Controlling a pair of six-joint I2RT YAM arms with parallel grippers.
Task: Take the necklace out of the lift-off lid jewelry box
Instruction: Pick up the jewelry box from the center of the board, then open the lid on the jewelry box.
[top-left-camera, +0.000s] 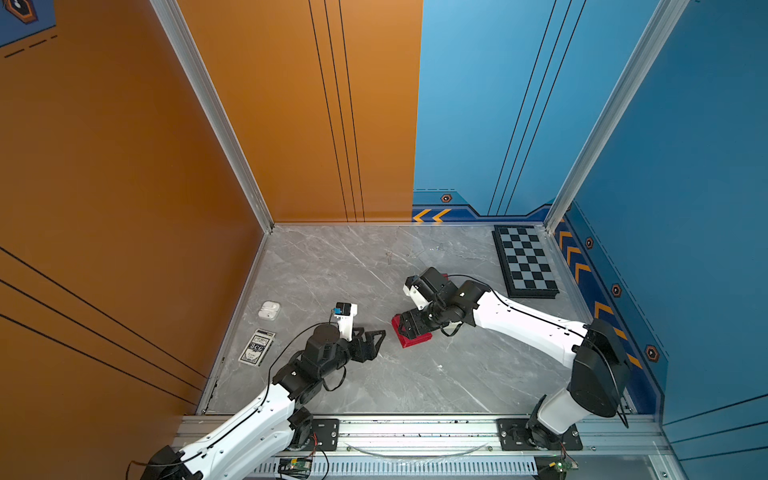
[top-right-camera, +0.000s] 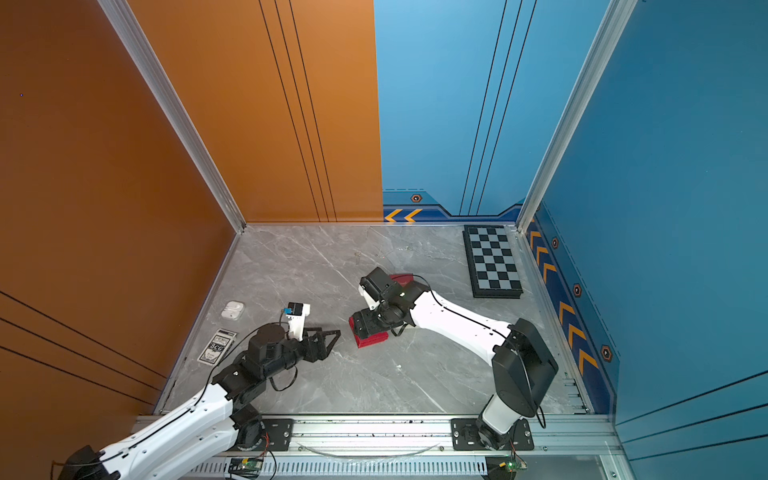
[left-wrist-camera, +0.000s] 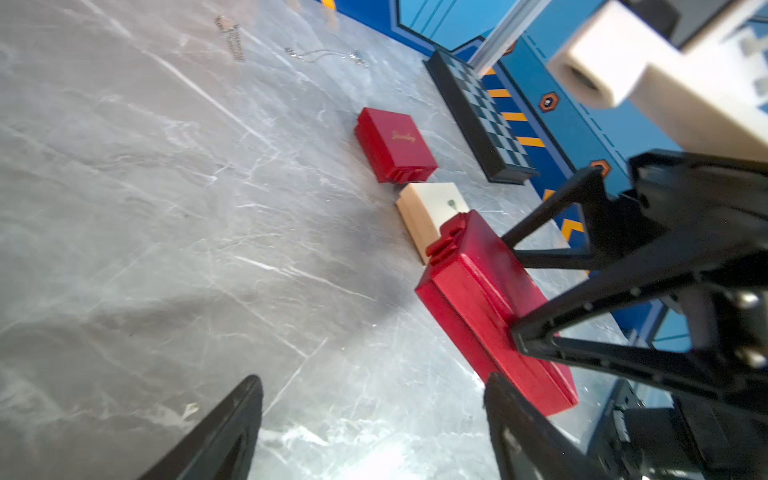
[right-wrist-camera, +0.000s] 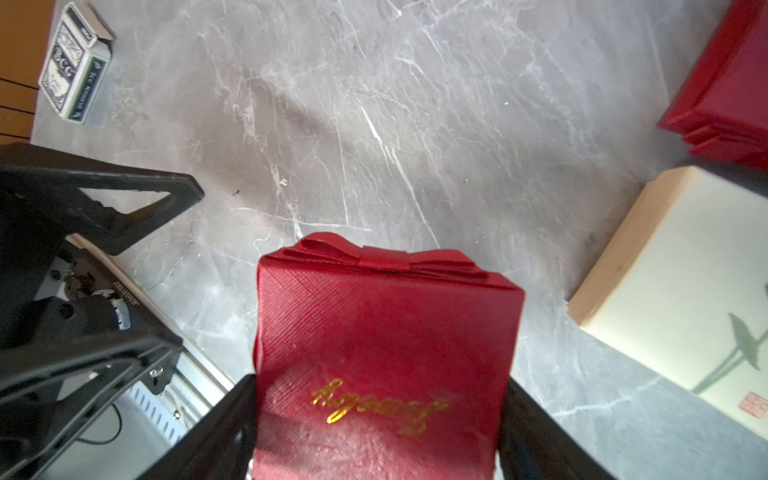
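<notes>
One gold script word tops the jewelry box; deck reads BCG.

White arms, black joints, black truss-framed end effectors.

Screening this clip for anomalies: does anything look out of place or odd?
Yes. A short chain and a thin necklace lie loose on the table's far side, outside any box; the red jewelry box in the right gripper is closed.

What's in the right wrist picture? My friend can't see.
A red jewelry box with gold writing sits gripped in the right gripper's black jaws over a grey marble table. Nearby: the open left gripper, a card deck, a cream box.
</notes>
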